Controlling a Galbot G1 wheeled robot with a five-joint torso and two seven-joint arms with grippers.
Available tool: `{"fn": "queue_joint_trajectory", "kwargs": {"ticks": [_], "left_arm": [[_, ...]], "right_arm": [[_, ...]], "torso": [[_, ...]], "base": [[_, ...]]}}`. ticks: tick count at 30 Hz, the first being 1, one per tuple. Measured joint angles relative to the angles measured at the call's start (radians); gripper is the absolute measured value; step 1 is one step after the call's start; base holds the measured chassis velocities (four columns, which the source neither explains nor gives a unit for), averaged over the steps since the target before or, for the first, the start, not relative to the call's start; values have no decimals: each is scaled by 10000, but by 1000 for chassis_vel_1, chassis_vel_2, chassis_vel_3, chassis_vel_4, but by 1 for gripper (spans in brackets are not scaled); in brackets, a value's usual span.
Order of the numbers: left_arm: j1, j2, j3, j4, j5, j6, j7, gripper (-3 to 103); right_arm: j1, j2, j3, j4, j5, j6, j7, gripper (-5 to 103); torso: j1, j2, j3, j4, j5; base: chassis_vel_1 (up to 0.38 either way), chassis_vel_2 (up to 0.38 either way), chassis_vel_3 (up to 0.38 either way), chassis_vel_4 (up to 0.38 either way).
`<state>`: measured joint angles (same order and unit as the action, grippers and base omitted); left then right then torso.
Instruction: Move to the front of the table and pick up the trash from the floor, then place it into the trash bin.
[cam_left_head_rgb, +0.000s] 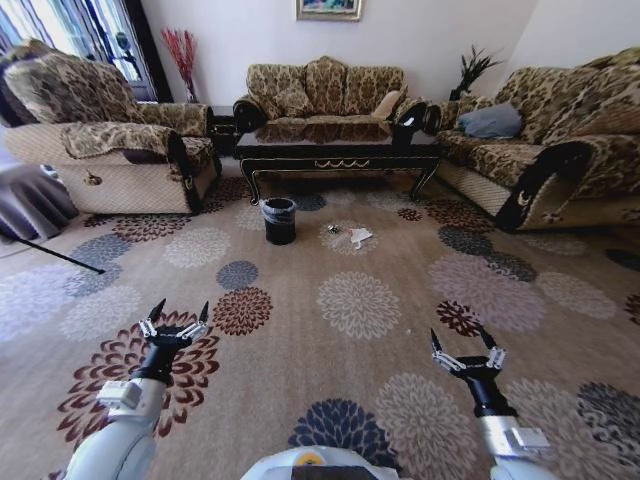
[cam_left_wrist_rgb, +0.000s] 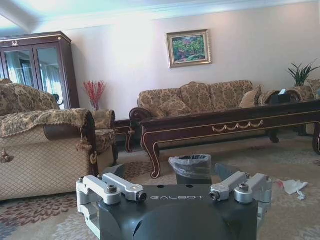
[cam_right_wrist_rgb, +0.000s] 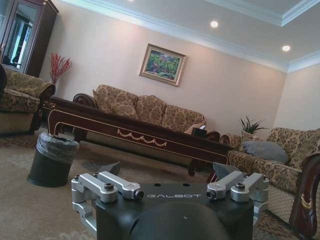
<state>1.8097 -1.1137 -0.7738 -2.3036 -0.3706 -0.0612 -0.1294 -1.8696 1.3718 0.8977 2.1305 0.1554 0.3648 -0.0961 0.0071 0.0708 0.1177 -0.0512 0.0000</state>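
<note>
**Trash sitting far off on the carpet, both claws spread and empty**

Head view: white paper scrap (cam_left_head_rgb: 359, 237) lying on the floral carpet (cam_left_head_rgb: 330, 340) just right of the black trash bin (cam_left_head_rgb: 279, 220), both in front of the dark coffee table (cam_left_head_rgb: 340, 150). Something tiny and dark beside the scrap, too small to call. Left gripper (cam_left_head_rgb: 178, 318) near-left and right gripper (cam_left_head_rgb: 466, 352) near-right, well apart from the trash, fingers splayed wide, holding nothing.

Left wrist view: bin (cam_left_wrist_rgb: 190, 169) with its clear liner, scrap (cam_left_wrist_rgb: 291, 186) crumpled off to the right of it on the floor.

Right wrist view: bin (cam_right_wrist_rgb: 52, 160) standing near the table's left end.

Guessing here: crumpled paper, so featherlight, soft, squashes easily. Probably best pinched at a raised fold, not a flat edge against the carpet pile.
</note>
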Motion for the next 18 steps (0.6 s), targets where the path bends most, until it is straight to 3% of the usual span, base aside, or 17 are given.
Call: {"fn": "queue_joint_trajectory", "kwargs": {"ticks": [18], "left_arm": [[-28, 31, 22, 215, 0, 121, -105, 101]], "right_arm": [[-40, 100, -134, -19, 61, -20, -122, 100]], "torso": [[-57, -690, -636, 0, 0]], "base": [[0, 0, 0, 0]]}}
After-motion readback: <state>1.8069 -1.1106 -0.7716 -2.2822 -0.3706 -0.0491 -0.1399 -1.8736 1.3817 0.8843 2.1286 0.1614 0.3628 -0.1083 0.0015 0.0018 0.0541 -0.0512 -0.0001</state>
